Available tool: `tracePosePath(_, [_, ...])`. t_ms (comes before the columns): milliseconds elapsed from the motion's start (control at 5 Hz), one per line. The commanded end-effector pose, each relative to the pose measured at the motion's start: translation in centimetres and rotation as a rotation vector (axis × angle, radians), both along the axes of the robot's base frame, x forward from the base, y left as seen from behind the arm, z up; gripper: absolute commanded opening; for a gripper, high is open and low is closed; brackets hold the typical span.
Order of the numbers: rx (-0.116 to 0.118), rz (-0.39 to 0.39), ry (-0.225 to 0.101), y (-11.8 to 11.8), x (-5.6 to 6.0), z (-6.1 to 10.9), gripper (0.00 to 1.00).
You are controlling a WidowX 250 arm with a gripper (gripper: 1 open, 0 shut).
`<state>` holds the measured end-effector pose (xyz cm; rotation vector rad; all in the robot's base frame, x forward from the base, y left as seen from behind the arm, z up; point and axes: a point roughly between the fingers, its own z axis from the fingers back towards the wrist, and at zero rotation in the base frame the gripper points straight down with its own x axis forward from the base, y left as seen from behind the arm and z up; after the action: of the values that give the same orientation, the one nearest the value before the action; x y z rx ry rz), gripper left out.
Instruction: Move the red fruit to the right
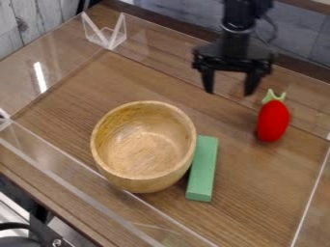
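The red fruit is a small strawberry toy with a pale green top, lying on the wooden table near the right edge. My gripper hangs pointing down just up and left of it, a short gap away. Its black fingers are spread open with nothing between them.
A wooden bowl sits at centre left, with a green rectangular block lying against its right side. Clear acrylic walls fence the table on all sides, close to the fruit on the right.
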<state>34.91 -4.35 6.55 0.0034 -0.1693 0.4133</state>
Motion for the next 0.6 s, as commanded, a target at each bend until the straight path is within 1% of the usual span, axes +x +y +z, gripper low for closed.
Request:
tracePosePath(0, [-0.019, 0.006, -0.057, -1.7, 0.9, 1.7, 1.00])
tracePosePath(200, [-0.030, -0.092, -0.057, -3.2, -0.1, 1.8, 1.00])
tracePosePath(400, [-0.038, -0.169, -0.065, -4.2, -0.8, 1.9, 1.00])
